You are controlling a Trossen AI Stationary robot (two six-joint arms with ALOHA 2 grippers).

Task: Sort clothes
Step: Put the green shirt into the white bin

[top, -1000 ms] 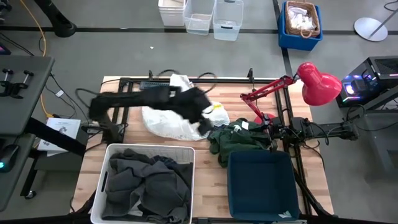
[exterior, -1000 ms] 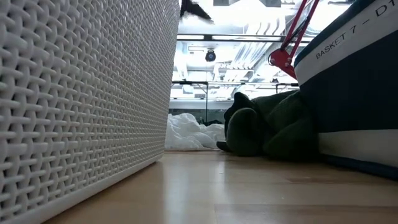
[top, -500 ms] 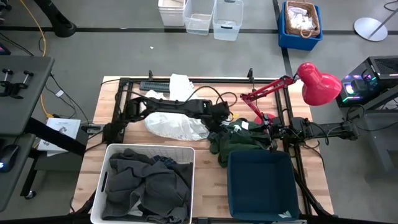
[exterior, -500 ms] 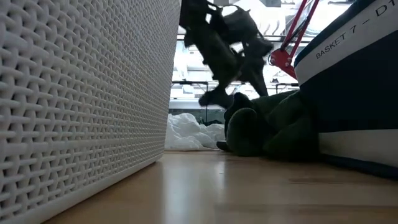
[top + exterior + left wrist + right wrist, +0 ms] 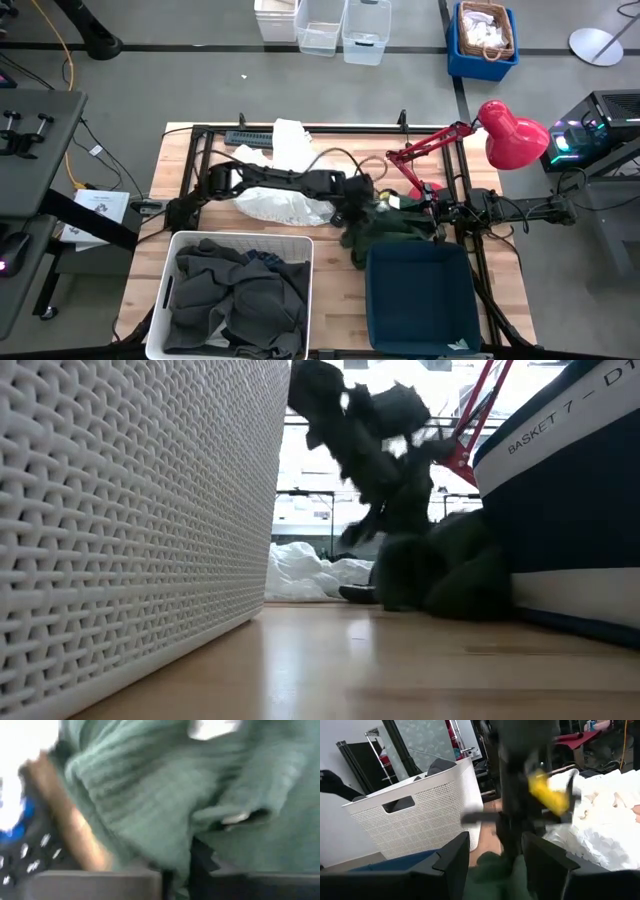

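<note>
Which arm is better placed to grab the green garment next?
Left, probably. The left gripper is already down at the dark green garment, which fills its wrist view. The right gripper waits at the garment's far edge, fingers open.

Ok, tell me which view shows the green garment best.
The high view: the green garment lies whole between the white clothes and the blue basket, the left claw at its edge. The low view shows a dark lump, the left wrist only knit close-up, the right wrist a sliver.
</note>
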